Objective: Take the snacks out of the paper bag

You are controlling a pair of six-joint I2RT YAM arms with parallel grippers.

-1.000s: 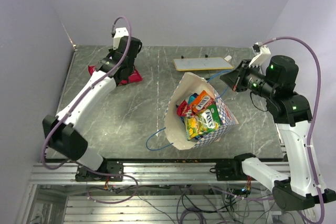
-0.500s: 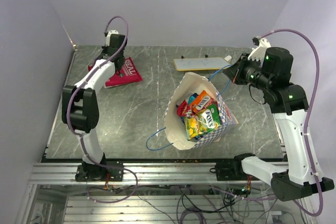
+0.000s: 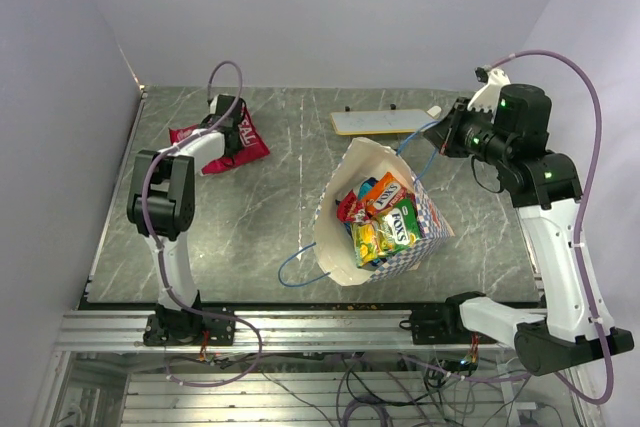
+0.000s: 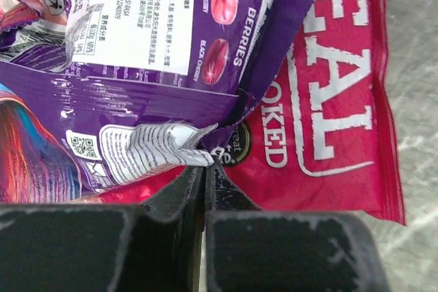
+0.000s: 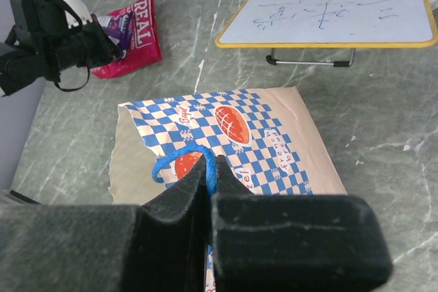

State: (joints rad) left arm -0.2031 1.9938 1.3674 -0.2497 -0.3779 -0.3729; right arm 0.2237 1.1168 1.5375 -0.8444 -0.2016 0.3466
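Note:
The paper bag (image 3: 340, 247) lies tilted with its mouth open toward the camera. Inside it are an orange packet (image 3: 386, 193), a green-yellow packet (image 3: 385, 232) and a red one (image 3: 349, 210). My right gripper (image 3: 433, 143) is shut on the bag's blue cord handle (image 5: 179, 158), above the checkered side (image 5: 260, 148). My left gripper (image 3: 232, 137) at the far left is shut on the crimped edge of a purple packet (image 4: 137, 100). That packet lies over a red-pink packet (image 4: 335, 121), which also shows in the top view (image 3: 256, 143).
A flat cream board on black feet (image 3: 385, 122) stands behind the bag, also in the right wrist view (image 5: 328, 15). The bag's other blue handle (image 3: 292, 269) trails on the table toward the front edge. Walls close the left and back sides.
The left arm has folded back on itself and its gripper has come down onto the packets at the far left. The right gripper has shifted slightly, still on the handle.

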